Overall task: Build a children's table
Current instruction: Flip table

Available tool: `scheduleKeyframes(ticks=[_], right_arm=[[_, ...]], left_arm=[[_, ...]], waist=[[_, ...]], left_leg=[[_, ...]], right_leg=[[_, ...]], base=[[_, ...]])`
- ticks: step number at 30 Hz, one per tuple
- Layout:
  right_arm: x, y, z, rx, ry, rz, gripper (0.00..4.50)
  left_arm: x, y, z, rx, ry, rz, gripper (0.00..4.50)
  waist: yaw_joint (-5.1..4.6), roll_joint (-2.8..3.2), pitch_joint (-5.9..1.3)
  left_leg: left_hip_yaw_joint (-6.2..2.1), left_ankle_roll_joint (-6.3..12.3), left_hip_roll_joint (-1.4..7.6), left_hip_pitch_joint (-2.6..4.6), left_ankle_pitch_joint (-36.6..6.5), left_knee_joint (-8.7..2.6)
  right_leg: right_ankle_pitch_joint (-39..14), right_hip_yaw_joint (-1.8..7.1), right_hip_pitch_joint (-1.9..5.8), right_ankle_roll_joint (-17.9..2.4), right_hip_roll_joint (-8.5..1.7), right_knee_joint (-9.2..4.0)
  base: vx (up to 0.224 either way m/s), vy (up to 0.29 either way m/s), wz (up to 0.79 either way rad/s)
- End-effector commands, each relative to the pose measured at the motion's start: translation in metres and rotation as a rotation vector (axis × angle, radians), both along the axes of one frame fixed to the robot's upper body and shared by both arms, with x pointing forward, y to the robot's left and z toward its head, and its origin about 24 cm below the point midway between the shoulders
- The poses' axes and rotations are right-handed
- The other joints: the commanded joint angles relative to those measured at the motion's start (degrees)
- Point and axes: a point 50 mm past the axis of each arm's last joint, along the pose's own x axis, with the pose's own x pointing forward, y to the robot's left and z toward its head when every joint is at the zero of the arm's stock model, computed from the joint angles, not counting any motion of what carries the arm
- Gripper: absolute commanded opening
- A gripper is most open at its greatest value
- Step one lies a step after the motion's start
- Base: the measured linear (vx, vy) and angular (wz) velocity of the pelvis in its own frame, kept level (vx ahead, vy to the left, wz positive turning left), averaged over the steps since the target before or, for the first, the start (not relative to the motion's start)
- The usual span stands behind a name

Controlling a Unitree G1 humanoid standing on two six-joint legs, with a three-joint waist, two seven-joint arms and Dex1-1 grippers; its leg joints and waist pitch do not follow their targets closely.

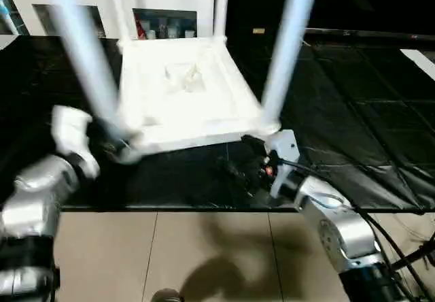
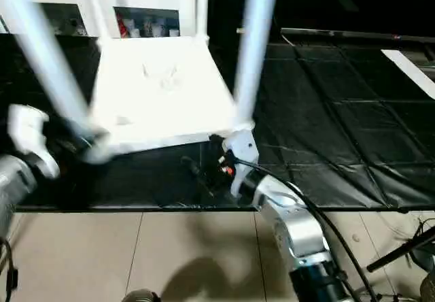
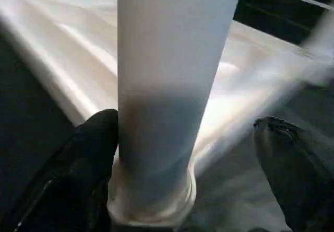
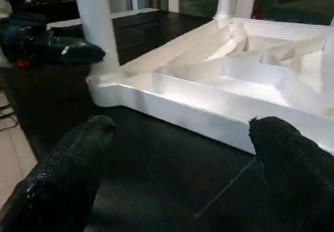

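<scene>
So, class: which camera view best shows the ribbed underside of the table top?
The right wrist view: the table top lies close, its ribs distinct. Both eye views show the whole top from above, ribs faint. The left wrist view shows mainly one leg.

Lab floor, black mat, glass-doored cabinet

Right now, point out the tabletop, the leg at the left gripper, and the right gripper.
tabletop point(image 1: 183, 101): left eye view, on its ribbed underside.
leg at the left gripper point(image 3: 167, 85): left wrist view, on its lower shaft.
right gripper point(image 4: 182, 153): right wrist view, midway between fingertips.
</scene>
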Motion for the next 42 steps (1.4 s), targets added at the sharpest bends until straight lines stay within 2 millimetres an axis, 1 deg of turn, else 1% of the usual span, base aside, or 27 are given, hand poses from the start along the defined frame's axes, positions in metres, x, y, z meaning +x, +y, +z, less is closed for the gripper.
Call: scheduleKeyframes(ticks=[1, 2, 3, 4, 5, 6, 7, 9, 12, 13, 15, 17, 18, 19, 20, 21, 22, 25, 28, 30, 32, 34, 38, 39, 40, 41, 42], right_arm=[[0.002, -0.002, 0.003, 0.008, -0.007, 0.013, 4.50], [0.002, -0.002, 0.003, 0.008, -0.007, 0.013, 4.50], [0.002, -0.001, 0.004, 0.006, -0.011, 0.022, 4.50], [0.002, 0.000, 0.004, 0.005, -0.013, 0.026, 4.50], [0.002, 0.001, 0.004, 0.004, -0.011, 0.040, 4.50], [0.001, 0.001, 0.004, 0.004, -0.011, 0.044, 4.50], [0.001, 0.002, 0.004, 0.002, -0.011, 0.053, 4.50], [0.001, 0.003, 0.004, 0.002, -0.011, 0.058, 4.50], [0.000, 0.003, 0.005, -0.002, -0.012, 0.064, 4.50], [0.000, 0.002, 0.005, -0.003, -0.012, 0.067, 4.50], [-0.001, 0.002, 0.005, -0.003, -0.012, 0.071, 4.50], [-0.002, 0.002, 0.005, 0.000, -0.011, 0.085, 4.50], [-0.002, 0.002, 0.005, 0.001, -0.011, 0.088, 4.50], [-0.004, 0.003, 0.005, 0.010, -0.013, 0.111, 4.50], [-0.005, 0.004, 0.005, 0.016, -0.014, 0.125, 4.50], [-0.005, 0.004, 0.005, 0.016, -0.014, 0.125, 4.50], [-0.006, 0.005, 0.006, 0.024, -0.013, 0.150, 4.50], [-0.007, 0.005, 0.008, 0.027, -0.008, 0.178, 4.50], [-0.006, 0.004, 0.007, 0.021, -0.004, 0.179, 4.50], [-0.006, 0.003, 0.007, 0.016, -0.001, 0.175, 4.50], [-0.005, 0.003, 0.006, 0.014, 0.000, 0.168, 4.50], [-0.003, 0.002, 0.007, 0.006, -0.004, 0.140, 4.50], [0.001, -0.001, 0.005, -0.002, -0.001, 0.074, 4.50], [0.002, -0.002, 0.005, 0.005, 0.009, 0.050, 4.50], [0.003, -0.002, 0.004, 0.009, 0.016, 0.033, 4.50], [0.006, -0.002, 0.005, 0.033, 0.041, -0.009, 4.50], [0.009, -0.001, 0.005, 0.051, 0.063, -0.042, 4.50]], left_arm=[[0.006, -0.006, -0.006, 0.032, 0.018, 0.064, 4.46], [0.006, -0.006, -0.006, 0.032, 0.018, 0.064, 4.46], [0.013, -0.006, -0.006, 0.033, -0.007, 0.146, 4.46], [0.014, -0.006, -0.005, 0.028, -0.014, 0.169, 4.29], [0.017, -0.008, -0.004, 0.003, -0.039, 0.211, 4.19], [0.018, -0.009, -0.003, -0.004, -0.046, 0.223, 4.11], [0.020, -0.010, -0.002, -0.027, -0.060, 0.251, 4.08], [0.020, -0.014, -0.001, -0.060, -0.072, 0.273, 3.86], [0.019, -0.018, -0.001, -0.062, -0.084, 0.311, 3.70], [0.018, -0.019, -0.004, -0.068, -0.086, 0.347, 3.61], [0.017, -0.019, -0.006, -0.072, -0.086, 0.379, 3.53], [0.016, -0.020, -0.008, -0.070, -0.093, 0.418, 3.32], [0.016, -0.020, -0.008, -0.071, -0.094, 0.423, 3.19], [0.014, -0.023, -0.009, -0.080, -0.100, 0.433, 3.19], [0.013, -0.025, -0.009, -0.084, -0.101, 0.435, 3.09], [0.013, -0.025, -0.009, -0.084, -0.101, 0.435, 3.09], [0.011, -0.028, -0.010, -0.089, -0.099, 0.434, 2.84], [0.009, -0.031, -0.011, -0.092, -0.094, 0.439, 2.75], [0.008, -0.032, -0.011, -0.090, -0.092, 0.442, 2.46], [0.007, -0.035, -0.012, -0.092, -0.082, 0.456, 2.40], [0.007, -0.037, -0.013, -0.096, -0.075, 0.463, 2.30], [0.006, -0.039, -0.015, -0.108, -0.064, 0.468, 2.25], [0.005, -0.048, -0.018, -0.125, -0.049, 0.447, 2.23], [0.004, -0.050, -0.019, -0.143, -0.043, 0.453, 2.23], [0.004, -0.050, -0.019, -0.156, -0.039, 0.458, 2.23], [0.003, -0.053, -0.019, -0.193, -0.029, 0.468, 2.23], [0.002, -0.054, -0.019, -0.224, -0.020, 0.476, 2.23]], waist=[[-0.46, 0.96, -3.69], [-0.51, 0.99, -3.69], [-0.55, 0.73, -3.79], [-0.56, 0.80, -3.78], [-0.70, 0.36, -3.87], [-0.70, 0.49, -3.88], [-0.87, 0.45, -3.97], [-1.14, 0.36, -4.01], [-1.36, 0.43, -4.06], [-1.36, 0.51, -4.08], [-1.34, 0.41, -4.06], [-1.34, 0.38, -4.02], [-1.39, 0.37, -3.96], [-1.32, 0.44, -3.98], [-1.30, 0.54, -4.01], [-1.34, 0.47, -3.99], [-1.34, 0.44, -4.00], [-1.31, 0.41, -3.96], [-1.31, 0.47, -4.01], [-1.36, 0.58, -4.04], [-1.39, 0.48, -4.04], [-1.45, 0.72, -4.05], [-1.48, 0.61, -4.02], [-1.52, 0.59, -4.02], [-1.55, 0.78, -4.02], [-1.57, 0.59, -4.09], [-1.60, 0.66, -4.13]], left_leg=[[0.93, -2.10, 0.03, 1.13, -18.4, -3.91], [0.95, -1.98, 0.01, 1.13, -18.2, -3.85], [0.96, -1.81, 0.03, 1.06, -17.6, -3.81], [0.92, -1.80, -0.04, 0.93, -16.7, -3.77], [0.94, -1.66, -0.07, 0.87, -15.8, -3.74], [0.90, -1.69, -0.09, 0.77, -15.4, -3.69], [0.90, -1.60, -0.05, 0.78, -14.7, -3.60], [0.96, -1.30, -0.08, 0.70, -13.7, -3.47], [1.03, -0.82, -0.11, 0.67, -12.8, -3.29], [1.08, -0.74, -0.13, 0.69, -12.7, -3.23], [1.12, -0.57, -0.17, 0.69, -12.6, -3.17], [1.13, -0.52, -0.16, 0.74, -13.2, -3.20], [1.10, -0.50, -0.12, 0.72, -13.5, -3.25], [1.09, -0.53, -0.03, 0.74, -13.8, -3.26], [1.05, -0.45, 0.00, 0.74, -13.9, -3.22], [1.05, -0.37, 0.02, 0.70, -14.0, -3.25], [1.09, -0.28, 0.01, 0.75, -13.9, -3.22], [1.08, -0.19, 0.01, 0.68, -13.9, -3.19], [1.05, -0.17, 0.01, 0.73, -13.7, -3.17], [1.01, -0.26, 0.05, 0.72, -13.4, -3.14], [1.08, -0.23, -0.05, 0.73, -13.3, -3.07], [1.09, -0.32, -0.08, 0.76, -13.2, -3.01], [1.11, -0.70, -0.08, 0.83, -13.8, -3.07], [1.14, -0.66, -0.07, 0.81, -13.8, -3.08], [1.09, -0.78, -0.04, 0.79, -13.7, -3.08], [1.09, -0.68, -0.12, 0.74, -13.3, -3.03], [1.10, -0.73, -0.09, 0.77, -12.9, -2.99]], right_leg=[[-7.7, 2.59, 1.96, -9.1, -3.52, -4.53], [-7.9, 2.56, 2.02, -8.7, -3.51, -4.62], [-7.5, 2.55, 2.16, -8.5, -3.53, -4.61], [-7.0, 2.51, 2.26, -8.2, -3.51, -4.60], [-6.7, 2.49, 2.39, -8.0, -3.55, -4.59], [-6.4, 2.45, 2.44, -8.1, -3.57, -4.45], [-5.3, 2.43, 2.45, -8.3, -3.54, -4.39], [-3.4, 2.37, 2.51, -8.8, -3.43, -4.21], [-2.1, 2.37, 2.55, -9.2, -3.36, -4.17], [-2.1, 2.37, 2.57, -9.2, -3.35, -4.20], [-2.3, 2.37, 2.59, -9.0, -3.33, -4.26], [-3.6, 2.36, 2.55, -8.7, -3.34, -4.40], [-4.1, 2.35, 2.53, -8.6, -3.31, -4.44], [-4.6, 2.38, 2.52, -8.6, -3.40, -4.52], [-4.2, 2.37, 2.49, -8.7, -3.36, -4.45], [-4.1, 2.36, 2.55, -8.8, -3.38, -4.47], [-4.1, 2.36, 2.46, -8.8, -3.33, -4.49], [-4.1, 2.35, 2.49, -8.9, -3.30, -4.51], [-4.1, 2.35, 2.46, -8.7, -3.27, -4.47], [-3.3, 2.32, 2.48, -8.8, -3.22, -4.34], [-3.2, 2.33, 2.48, -8.8, -3.18, -4.40], [-3.2, 2.36, 2.44, -8.8, -3.15, -4.42], [-4.4, 2.37, 2.39, -8.6, -3.14, -4.54], [-4.3, 2.40, 2.40, -8.7, -3.14, -4.55], [-3.8, 2.39, 2.37, -8.8, -3.11, -4.48], [-3.1, 2.36, 2.51, -8.8, -3.07, -4.43], [-2.5, 2.40, 2.47, -9.1, -3.06, -4.30]], base=[[0.000, 0.000, 0.00], [0.000, 0.000, 0.00], [0.000, 0.000, 0.00], [0.000, 0.000, 0.00], [0.000, 0.000, 0.00], [0.000, 0.000, 0.00], [0.000, 0.000, 0.00], [0.000, 0.000, 0.00], [0.000, 0.000, 0.00], [0.000, 0.000, 0.00], [0.000, 0.000, 0.00], [0.000, 0.000, 0.00], [0.000, 0.000, 0.00], [0.000, 0.000, 0.00], [0.000, 0.000, 0.00], [0.000, 0.000, 0.00], [0.000, 0.000, 0.00], [0.000, 0.000, 0.00], [0.000, 0.000, 0.00], [0.000, 0.000, 0.00], [0.000, 0.000, 0.00], [0.000, 0.000, 0.00], [0.000, 0.000, 0.00], [0.000, 0.000, 0.00], [0.000, 0.000, 0.00], [0.000, 0.000, 0.00], [0.000, 0.000, 0.00]])
